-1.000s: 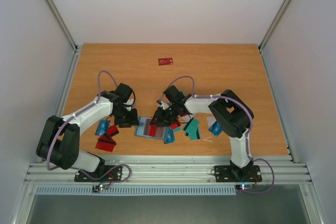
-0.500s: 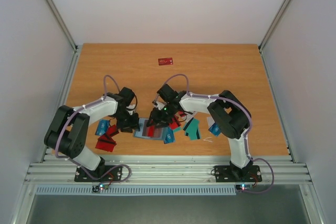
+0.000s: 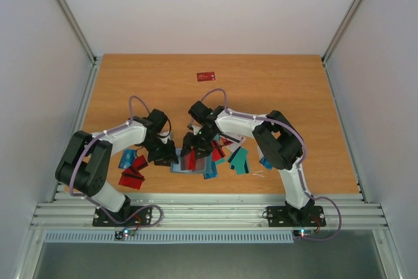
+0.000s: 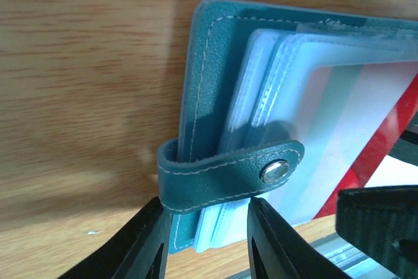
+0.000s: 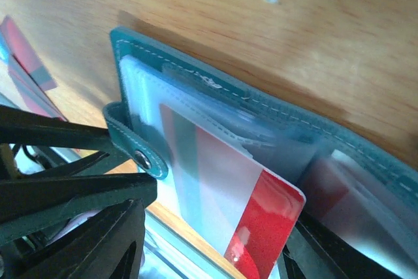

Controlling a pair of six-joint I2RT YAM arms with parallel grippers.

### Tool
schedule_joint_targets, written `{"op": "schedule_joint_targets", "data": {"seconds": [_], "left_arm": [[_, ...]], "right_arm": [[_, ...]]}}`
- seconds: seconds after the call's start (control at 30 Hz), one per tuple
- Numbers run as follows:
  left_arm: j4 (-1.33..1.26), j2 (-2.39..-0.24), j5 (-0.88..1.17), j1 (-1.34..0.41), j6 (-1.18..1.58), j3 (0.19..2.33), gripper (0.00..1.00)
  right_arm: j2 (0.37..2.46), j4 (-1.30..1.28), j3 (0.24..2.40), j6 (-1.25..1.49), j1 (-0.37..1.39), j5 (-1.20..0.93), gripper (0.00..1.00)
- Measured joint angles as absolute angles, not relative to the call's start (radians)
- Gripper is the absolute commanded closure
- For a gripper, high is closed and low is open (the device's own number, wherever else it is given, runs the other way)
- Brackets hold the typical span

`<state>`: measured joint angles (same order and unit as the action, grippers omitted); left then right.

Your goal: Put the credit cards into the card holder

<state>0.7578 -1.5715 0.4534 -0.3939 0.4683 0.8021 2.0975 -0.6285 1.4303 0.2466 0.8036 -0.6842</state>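
The teal card holder [image 3: 183, 167] lies open near the table's front edge, its clear pockets up. My left gripper [image 3: 164, 156] is closing on the card holder's [image 4: 209, 63] near left edge, under the snap strap [image 4: 228, 171]; its fingertips [image 4: 147, 240] straddle cover and pockets. A red and white credit card [image 5: 261, 220] sits partly inside a clear pocket of the holder [image 5: 144, 83], red end sticking out. My right gripper [image 5: 215, 251] stands open around that end, its fingers apart from the card. That card shows at the right in the left wrist view [image 4: 385, 142].
Loose red and blue cards [image 3: 132, 171] lie left of the holder, with teal ones [image 3: 239, 160] and a blue one [image 3: 210, 169] to its right. A single red card [image 3: 206, 76] lies far back. The table's metal front rail [image 3: 196, 210] runs just in front of the holder.
My right gripper's jaws have spread wide and let go of the red and white card, and that arm has shifted left. The left gripper has stayed on the holder, sliding slightly nearer.
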Motion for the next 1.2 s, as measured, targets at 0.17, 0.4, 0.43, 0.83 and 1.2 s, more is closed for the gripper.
{"op": "schedule_joint_targets", "data": {"seconds": [0.17,0.4,0.43,0.83,1.2], "left_arm": [[0.741,-1.571,0.486,-0.394,0.473,0.802,0.66],[0.723,-1.589,0.511,-0.393,0.487,0.802,0.66],[0.721,-1.592,0.513,-0.393,0.488,0.802,0.67],[0.700,-1.599,0.537,-0.393,0.491,0.797,0.69],[0.686,-1.618,0.567,-0.393,0.491,0.794,0.70]], "right_arm": [[2.098,-0.734,1.462,0.241,0.807,-0.635,0.35],[2.098,-0.854,1.501,0.229,0.809,-0.594,0.30],[2.098,-0.865,1.503,0.228,0.810,-0.592,0.30],[2.097,-0.941,1.519,0.229,0.856,-0.559,0.26],[2.127,-0.953,1.578,0.229,0.864,-0.561,0.27]]}}
